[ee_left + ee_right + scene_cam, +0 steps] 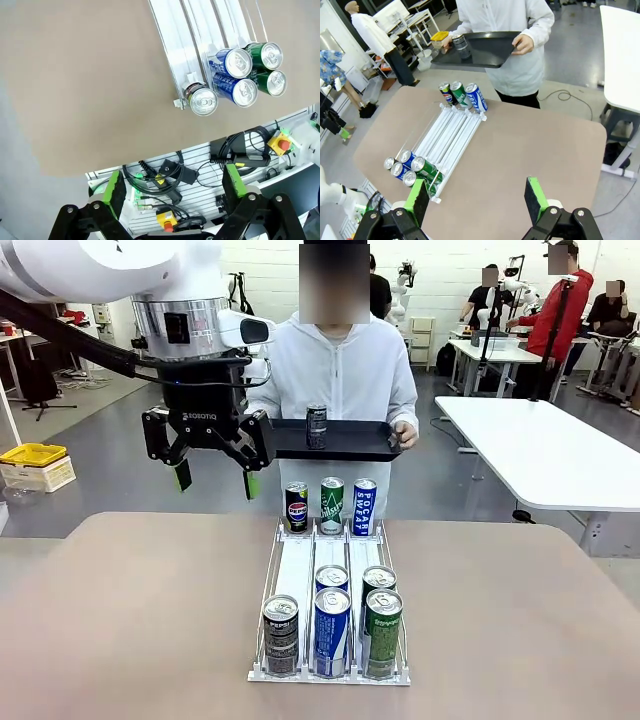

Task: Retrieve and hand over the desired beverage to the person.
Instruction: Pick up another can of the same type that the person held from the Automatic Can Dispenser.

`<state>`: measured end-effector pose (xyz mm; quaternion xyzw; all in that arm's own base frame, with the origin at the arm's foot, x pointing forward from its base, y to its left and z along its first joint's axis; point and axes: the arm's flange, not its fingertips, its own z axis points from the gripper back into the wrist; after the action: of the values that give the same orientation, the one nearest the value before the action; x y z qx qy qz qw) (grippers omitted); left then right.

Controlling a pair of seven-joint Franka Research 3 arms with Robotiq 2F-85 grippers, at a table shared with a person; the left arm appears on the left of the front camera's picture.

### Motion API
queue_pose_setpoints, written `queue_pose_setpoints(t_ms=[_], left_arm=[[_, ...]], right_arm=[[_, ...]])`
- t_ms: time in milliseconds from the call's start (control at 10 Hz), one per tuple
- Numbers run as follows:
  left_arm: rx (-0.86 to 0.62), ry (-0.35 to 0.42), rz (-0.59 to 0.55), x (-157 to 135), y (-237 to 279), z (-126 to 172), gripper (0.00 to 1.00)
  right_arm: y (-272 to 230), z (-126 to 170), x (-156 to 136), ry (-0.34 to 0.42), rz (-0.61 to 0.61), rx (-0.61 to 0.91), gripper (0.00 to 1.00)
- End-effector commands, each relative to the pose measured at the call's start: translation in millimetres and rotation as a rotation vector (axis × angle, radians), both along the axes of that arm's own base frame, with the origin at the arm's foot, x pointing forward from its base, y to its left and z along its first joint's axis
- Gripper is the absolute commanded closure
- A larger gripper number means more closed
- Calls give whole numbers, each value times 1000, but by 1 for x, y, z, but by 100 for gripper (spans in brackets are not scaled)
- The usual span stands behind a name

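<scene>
Beverage cans stand in a white rack (296, 570) on the table. Its far end holds a black Pepsi can (296, 507), a green can (332, 505) and a blue Pocari Sweat can (364, 507). Several more cans (332, 630) crowd the near end. The person (345, 370) stands beyond the table holding a black tray (345, 445) with a dark can (316, 426) upright on it. My left gripper (215, 480) hangs open and empty above the table's far left, beside the tray. My right gripper (476, 200) is open, high over the near right side.
In the left wrist view the near cans (235, 75) lie upper right, with the robot base, cables and a red stop button (280, 144) below. A white table (540, 450) stands at the right and a yellow bin (32, 454) at the far left.
</scene>
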<state>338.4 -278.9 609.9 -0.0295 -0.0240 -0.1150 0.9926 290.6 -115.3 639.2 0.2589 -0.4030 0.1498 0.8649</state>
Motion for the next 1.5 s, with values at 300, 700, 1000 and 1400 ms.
queue_pose_setpoints(t_ms=[300, 700, 1000, 1400], left_arm=[[-416, -147, -631, -26, 126, 58, 0], [-623, -503, -495, -35, 260, 51, 0], [-620, -561, -416, -43, 281, 42, 0], [-620, -532, -416, -38, 296, 46, 0]], right_arm=[[1, 0, 2, -4, 17, 23, 0], [1, 0, 2, -4, 17, 23, 0], [1, 0, 2, -4, 17, 23, 0], [1, 0, 2, -4, 17, 23, 0]])
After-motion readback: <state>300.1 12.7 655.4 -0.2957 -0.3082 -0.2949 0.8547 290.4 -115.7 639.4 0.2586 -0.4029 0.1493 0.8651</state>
